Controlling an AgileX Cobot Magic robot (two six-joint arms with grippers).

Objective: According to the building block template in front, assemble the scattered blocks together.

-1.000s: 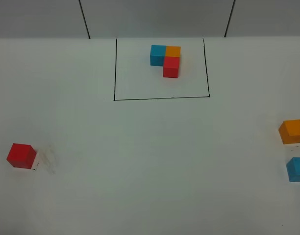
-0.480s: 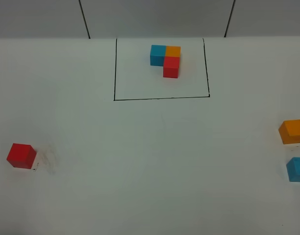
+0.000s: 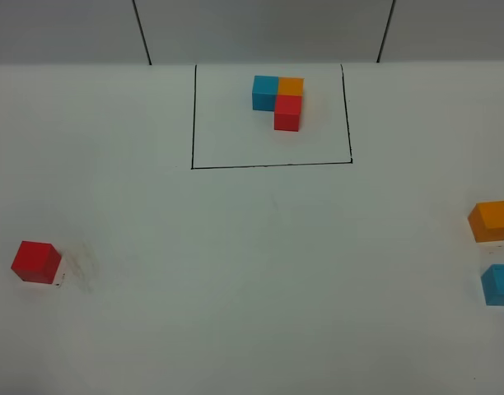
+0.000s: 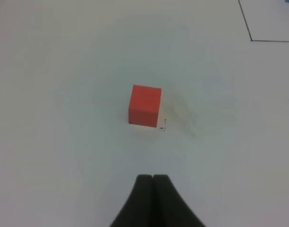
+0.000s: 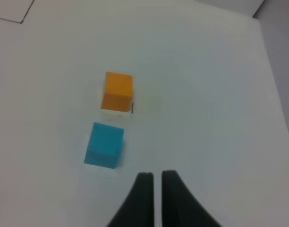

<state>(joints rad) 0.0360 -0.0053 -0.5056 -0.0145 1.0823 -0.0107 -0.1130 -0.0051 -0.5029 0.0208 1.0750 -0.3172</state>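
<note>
The template is a tight L of blue (image 3: 265, 92), orange (image 3: 291, 85) and red (image 3: 287, 113) cubes inside a black drawn rectangle (image 3: 268, 165) at the far middle. The loose red cube (image 3: 35, 262) sits alone at the near left. The loose orange cube (image 3: 492, 220) and blue cube (image 3: 500, 285) sit apart on the right. No gripper shows in the high view. My left gripper (image 4: 152, 178) is shut and empty, hovering short of the red cube (image 4: 145, 105). My right gripper (image 5: 154, 175) is shut to a thin slit, empty, beside the blue cube (image 5: 104, 144) and short of the orange cube (image 5: 117, 90).
The white table (image 3: 260, 271) ends at a grey back wall (image 3: 260, 29). Its right edge (image 5: 273, 71) runs well away from the orange and blue cubes. A faint smudge (image 3: 81, 267) lies right of the red cube. A corner of the drawn rectangle (image 4: 251, 40) shows in the left wrist view.
</note>
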